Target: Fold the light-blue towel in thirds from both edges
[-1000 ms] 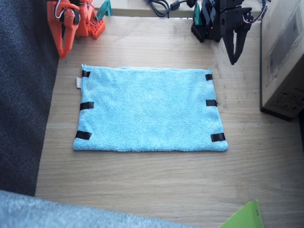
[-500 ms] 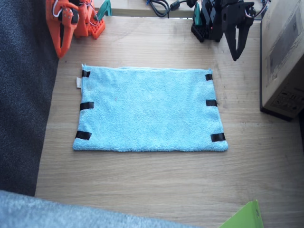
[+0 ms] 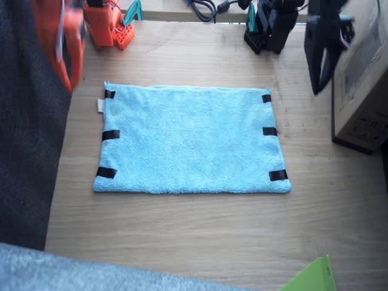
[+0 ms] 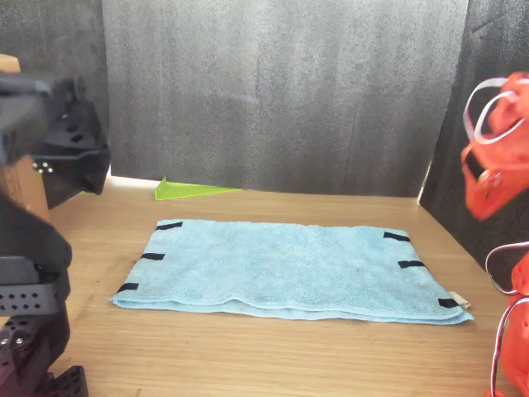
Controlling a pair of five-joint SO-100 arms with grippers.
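Observation:
The light-blue towel (image 3: 191, 139) lies flat and unfolded on the wooden table, also seen in the front view (image 4: 289, 269). Black tape strips mark its two short edges (image 3: 107, 134) (image 3: 270, 131), and a small white tag (image 3: 100, 105) sticks out at one corner. My left gripper (image 3: 321, 82), black, hangs above the table beyond the towel's far corner, fingers pointing down with a gap between them and nothing held. My right gripper (image 3: 65, 57), orange, is motion-blurred off the opposite far corner, over the table's side edge. Neither touches the towel.
A cardboard box (image 3: 364, 73) stands close beside the left gripper. Dark grey fabric (image 3: 30, 151) runs along the table's side by the right arm. A green sheet (image 3: 309, 279) lies at the near edge. Cables (image 3: 203, 7) lie at the back.
Both arms have swung outward: the left gripper moved toward the box and lower, the right gripper moved toward the grey fabric. The towel has not moved.

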